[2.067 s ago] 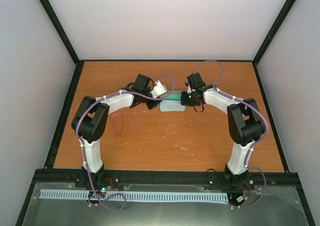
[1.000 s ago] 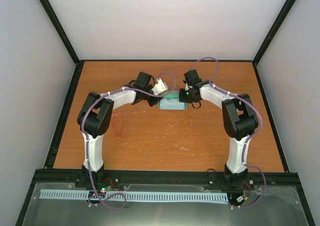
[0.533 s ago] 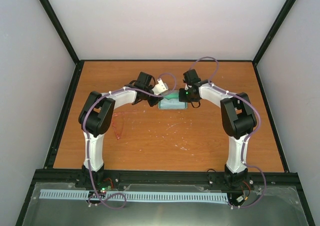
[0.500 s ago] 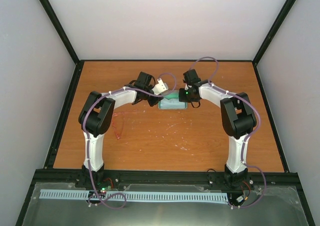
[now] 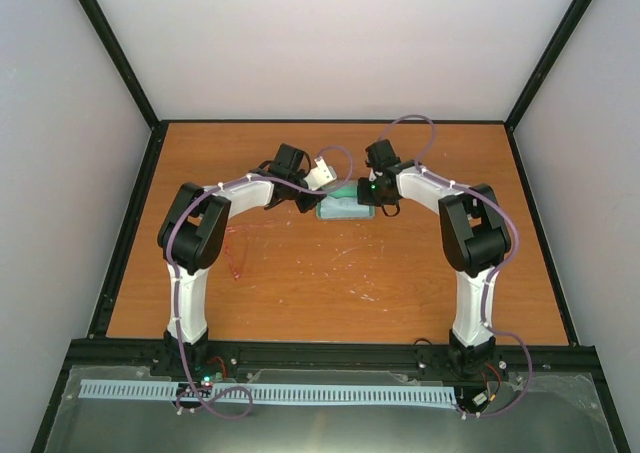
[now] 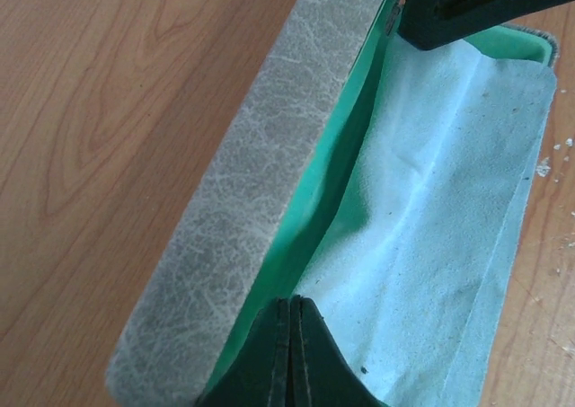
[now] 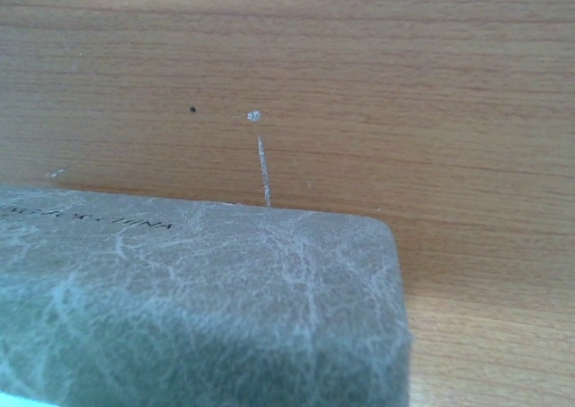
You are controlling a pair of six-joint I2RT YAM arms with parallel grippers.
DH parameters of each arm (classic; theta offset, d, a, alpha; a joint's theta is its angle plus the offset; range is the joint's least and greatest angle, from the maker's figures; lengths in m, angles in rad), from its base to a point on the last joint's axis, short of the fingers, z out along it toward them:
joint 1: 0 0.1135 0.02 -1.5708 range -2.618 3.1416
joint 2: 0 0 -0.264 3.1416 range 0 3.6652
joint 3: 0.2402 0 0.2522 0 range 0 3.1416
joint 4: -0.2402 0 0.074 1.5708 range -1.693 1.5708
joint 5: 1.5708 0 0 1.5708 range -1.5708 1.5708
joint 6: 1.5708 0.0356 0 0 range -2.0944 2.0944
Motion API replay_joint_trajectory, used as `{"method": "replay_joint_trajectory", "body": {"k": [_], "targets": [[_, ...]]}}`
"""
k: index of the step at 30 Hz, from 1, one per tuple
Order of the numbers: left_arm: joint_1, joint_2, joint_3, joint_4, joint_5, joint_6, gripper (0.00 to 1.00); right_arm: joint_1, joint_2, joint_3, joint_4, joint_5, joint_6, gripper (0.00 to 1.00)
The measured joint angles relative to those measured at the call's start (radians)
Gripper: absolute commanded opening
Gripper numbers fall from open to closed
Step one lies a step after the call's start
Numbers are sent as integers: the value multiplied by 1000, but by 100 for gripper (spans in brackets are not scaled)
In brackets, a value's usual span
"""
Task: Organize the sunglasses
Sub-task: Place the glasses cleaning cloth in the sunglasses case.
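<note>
An open grey case [image 6: 260, 200] with a green lining was shown toward the back of a wooden table [image 5: 330, 283], with both robot arms bent inward so that their ends met at it. A light blue cloth [image 6: 440, 209] was spread flat inside the case, covering most of its floor.

The left gripper [image 6: 289, 322] was placed at one end of the case. Its jaws were pressed together, and its tip was set where the edge of the cloth met the lining. Whether any cloth was nipped between them could not be told.

The right gripper [image 6: 440, 16] was seen at the opposite end of the case, at the rim, with its dark fingers closed against each other.

From the right wrist, only the grey, crackled outside of the case and bare wood beyond it were shown.

The sunglasses [image 5: 236, 256], thin and red-pink, were lying on the table well apart from the case. They were on the left arm's side of the case and nearer the arm bases, partly hidden beside the left arm [image 5: 195, 235]. They were touched by neither gripper.
</note>
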Motion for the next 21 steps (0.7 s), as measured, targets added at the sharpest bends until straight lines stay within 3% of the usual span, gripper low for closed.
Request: {"method": "replay_joint_trajectory", "body": {"k": [6, 21], "targets": [[0, 0, -2, 4, -18, 0, 3, 0, 16, 6, 2, 0, 0, 3], [1, 1, -28, 34, -40, -8, 29, 0, 16, 6, 5, 0, 6, 22]]}}
